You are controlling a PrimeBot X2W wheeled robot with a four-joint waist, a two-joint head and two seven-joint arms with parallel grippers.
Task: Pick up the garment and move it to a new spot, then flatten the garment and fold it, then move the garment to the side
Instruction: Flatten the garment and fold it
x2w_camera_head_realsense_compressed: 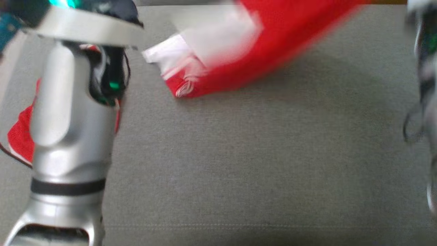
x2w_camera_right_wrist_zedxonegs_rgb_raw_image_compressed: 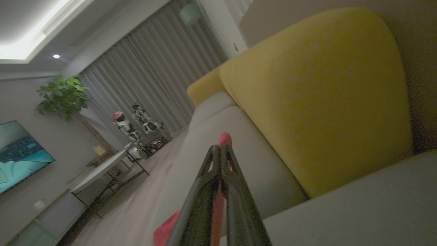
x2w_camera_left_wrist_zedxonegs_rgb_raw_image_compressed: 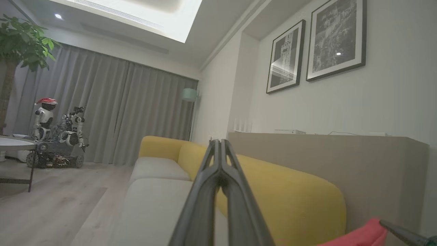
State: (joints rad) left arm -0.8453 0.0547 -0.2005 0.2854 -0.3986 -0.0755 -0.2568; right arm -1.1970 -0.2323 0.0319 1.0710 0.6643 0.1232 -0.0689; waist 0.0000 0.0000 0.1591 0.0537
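The garment (x2w_camera_head_realsense_compressed: pixel 273 41) is red with a white part, blurred, hanging across the top of the head view down onto the grey sofa seat (x2w_camera_head_realsense_compressed: pixel 239 153). Another red fold (x2w_camera_head_realsense_compressed: pixel 20 136) shows behind my silver left forearm (x2w_camera_head_realsense_compressed: pixel 68 112). In the right wrist view my right gripper (x2w_camera_right_wrist_zedxonegs_rgb_raw_image_compressed: pixel 220 147) is shut on the garment (x2w_camera_right_wrist_zedxonegs_rgb_raw_image_compressed: pixel 225 139), with red cloth pinched between its fingers and poking past the tips. My left gripper (x2w_camera_left_wrist_zedxonegs_rgb_raw_image_compressed: pixel 218 141) is shut and points up over the sofa, with no cloth seen between its fingers. A red corner of cloth (x2w_camera_left_wrist_zedxonegs_rgb_raw_image_compressed: pixel 358 235) lies at its lower right.
A yellow backrest (x2w_camera_right_wrist_zedxonegs_rgb_raw_image_compressed: pixel 317 102) runs behind the grey seat, with a beige ledge (x2w_camera_left_wrist_zedxonegs_rgb_raw_image_compressed: pixel 324 143) and two framed pictures (x2w_camera_left_wrist_zedxonegs_rgb_raw_image_compressed: pixel 334 37) above. A round table (x2w_camera_left_wrist_zedxonegs_rgb_raw_image_compressed: pixel 13 143), another robot (x2w_camera_left_wrist_zedxonegs_rgb_raw_image_compressed: pixel 44 119), a plant (x2w_camera_right_wrist_zedxonegs_rgb_raw_image_compressed: pixel 63 95) and a screen (x2w_camera_right_wrist_zedxonegs_rgb_raw_image_compressed: pixel 20 153) stand across the wooden floor.
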